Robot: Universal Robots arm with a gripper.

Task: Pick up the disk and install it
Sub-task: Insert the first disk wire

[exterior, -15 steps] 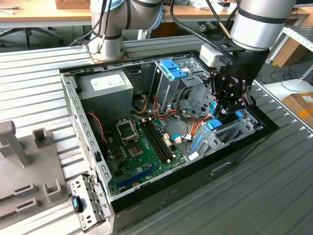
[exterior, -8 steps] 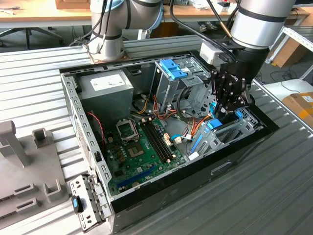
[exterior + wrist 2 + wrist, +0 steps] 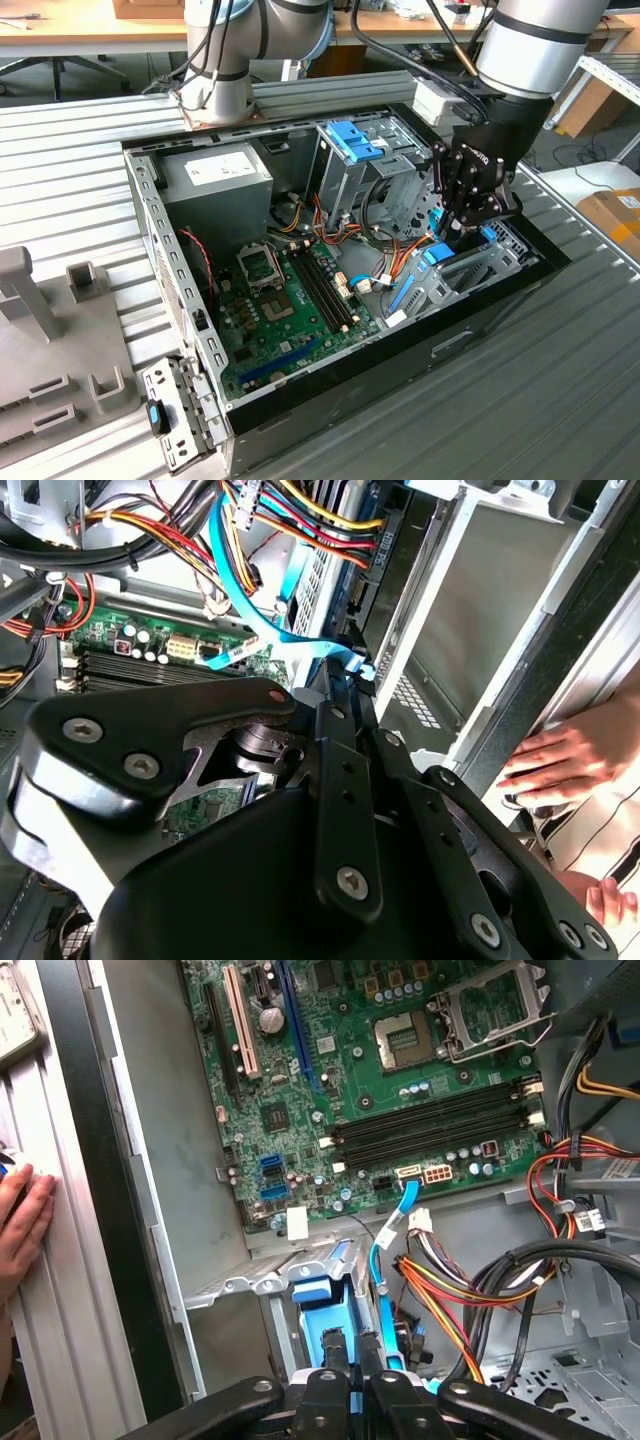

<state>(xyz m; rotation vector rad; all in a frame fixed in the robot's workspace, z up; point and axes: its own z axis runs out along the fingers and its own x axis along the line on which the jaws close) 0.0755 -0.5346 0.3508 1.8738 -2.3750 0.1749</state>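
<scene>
Handling a cable looked to be the step in hand: the gripper (image 3: pixel 462 228) stood low inside the computer case (image 3: pixel 450 330), at the corner of the case on the exterior view's right, over the grey metal drive bay (image 3: pixel 240 1282). In the first wrist view its fingers (image 3: pixel 330 1348) were pressed nearly together. They seemed to pinch the end of the light-blue data cable, though the contact itself was partly hidden, so that grip is a judgement.

The disk lay outside the case on the ribbed table. Beneath the fingertips was the bay, between the case's front wall and the bundle of coloured cables (image 3: pixel 440 1300), with the motherboard (image 3: pixel 400 1080) beyond. In the exterior view a blue piece of the bay (image 3: pixel 437 255) showed under the gripper.

Seating the disk would call for keeping it square to the bay's guides and a straight push, clear of the light-blue data cable (image 3: pixel 385 1235) just beside.

A person's hand (image 3: pixel 20 1225) rested on the ribbed table outside the case edge.
</scene>
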